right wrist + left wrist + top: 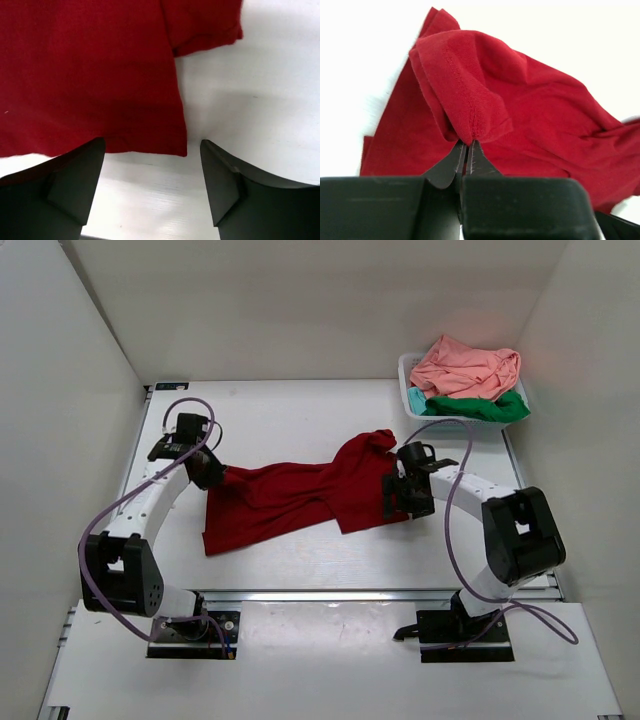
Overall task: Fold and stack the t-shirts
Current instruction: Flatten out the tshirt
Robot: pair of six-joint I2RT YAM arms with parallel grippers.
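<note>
Your dark red t-shirt [300,495] lies mid-table [300,410], its long axis running from near left to far right. Your left arm is bent and reaches far, with the left gripper [213,476] pinched tight on a stitched hem at the shirt's left end. Your right gripper [396,498] hovers with jaws spread over the shirt's near right hem.

A dark red t-shirt [290,495] lies rumpled across the middle of the table [300,420], with the left gripper [212,472] at its left end and the right gripper [398,498] at its right edge. A white basket [408,375] in the far right corner holds a salmon pink t-shirt [465,368] over a green t-shirt [482,408].
</note>
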